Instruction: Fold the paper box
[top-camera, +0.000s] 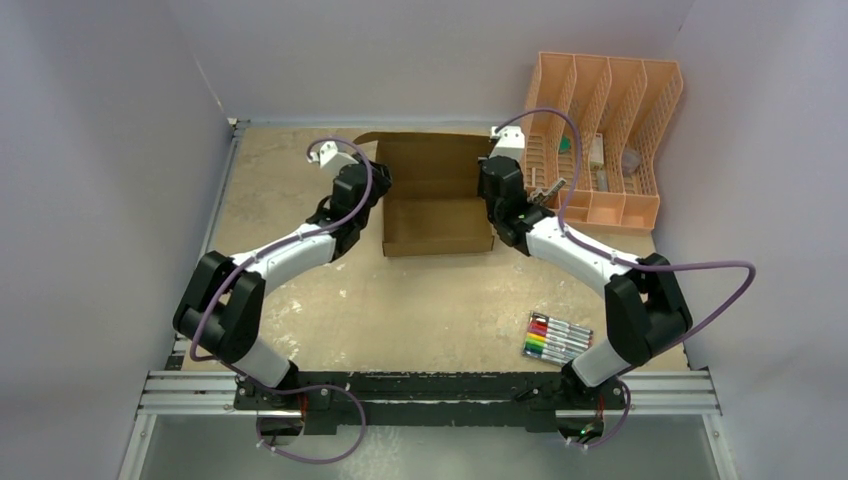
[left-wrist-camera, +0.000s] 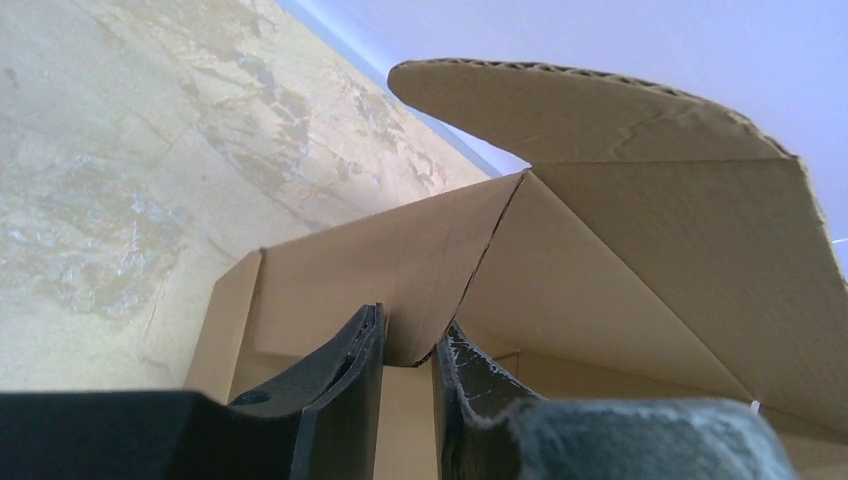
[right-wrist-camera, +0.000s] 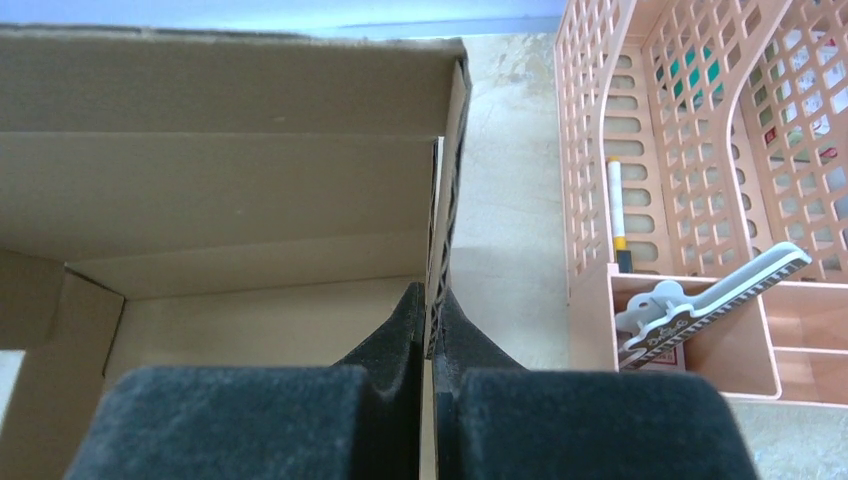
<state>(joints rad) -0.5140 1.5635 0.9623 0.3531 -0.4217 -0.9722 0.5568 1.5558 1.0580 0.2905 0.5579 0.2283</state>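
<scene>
Okay, right gripper (right-wrist-camera: 432, 312) is pinched tight on the side flap at the right end of the paper box's raised lid, pads flat on either face, probably to keep that flap upright while the other side gets worked. Left gripper (left-wrist-camera: 410, 345) sits at the left wall with a narrow gap, a folded corner of cardboard poking down between the fingers (left-wrist-camera: 345, 380); can't tell if it's biting or just straddling (looks loose). Box stands at the far middle of the table (top-camera: 400, 310), a shallow tray with back panel up and a rounded flap (left-wrist-camera: 560, 100) sticking out past the left corner, so I'd judge the sides mostly formed, lid flaps left to do. Peach organizer (top-camera: 610, 120) close on the box's right, markers (top-camera: 557, 338) near the right arm's base, both out of the way.
</scene>
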